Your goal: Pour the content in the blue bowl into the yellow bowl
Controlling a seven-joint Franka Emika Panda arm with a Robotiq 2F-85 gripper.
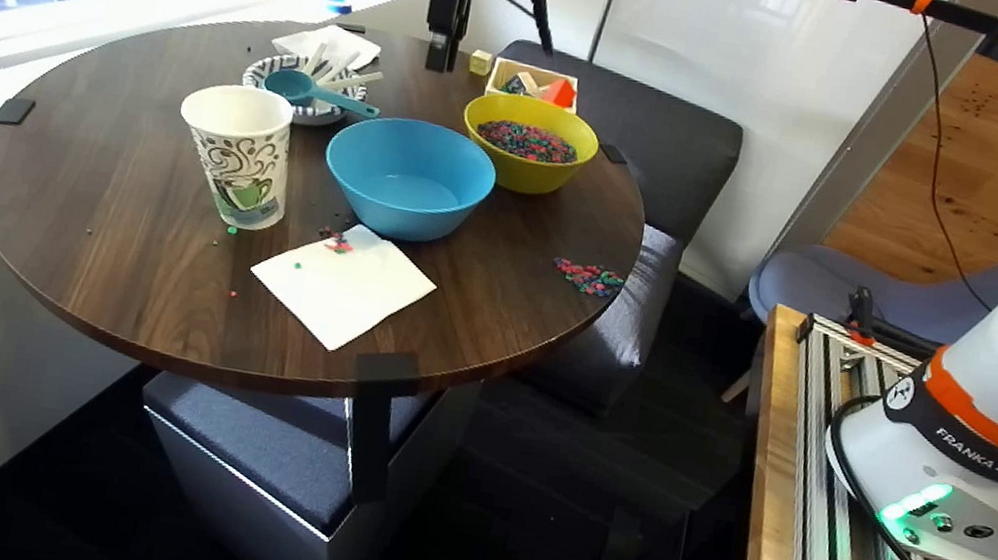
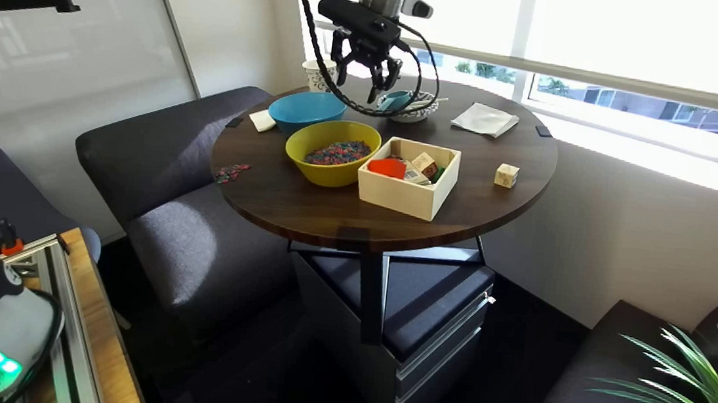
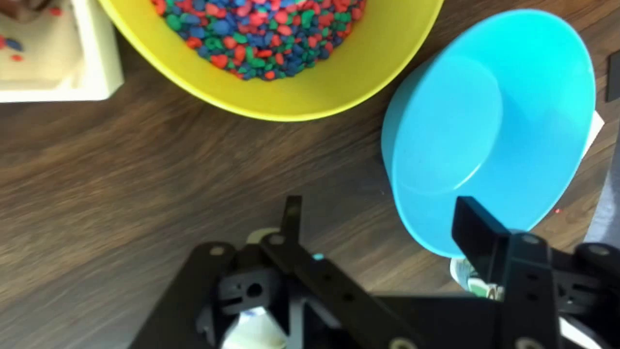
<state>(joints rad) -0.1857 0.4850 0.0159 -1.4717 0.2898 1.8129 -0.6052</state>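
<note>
Content [image 1: 527,141], a heap of small red, green & blue pcs, sits in the yellow bowl [image 1: 527,175], toward the far R of the round table [image 1: 124,157] in an exterior view. Blue bowl [image 1: 404,208] stands on the table to its L & a bit nearer, bare blue inside showing; the two v. close, can't tell if touching. Fingers [image 3: 479,237] spread wide apart w/ nothing held; btwn them the wrist view shows table & a bit of the blue bowl's rim. In both exterior views they hang over the table, apart from both bowls.

In an exterior view, patterned paper cup [image 1: 235,160] L of blue bowl; white napkin [image 1: 341,294] on the near side w/ a few pcs [image 1: 340,243] on & by it; patch of loose pcs [image 1: 589,278] by the R edge. Patterned dish [image 1: 315,118] farther back than the cup, w/ teal scoop [image 1: 303,89] & pale utensils [image 1: 358,81] (too small to tell what kind). In an exterior view, wooden box [image 2: 392,195] just R of the yellow bowl holds blocks [image 2: 425,163] & a red pc [image 2: 387,167]; wooden cube [image 2: 506,176] well apart, farther R; folded napkin [image 2: 485,119] far R.
</note>
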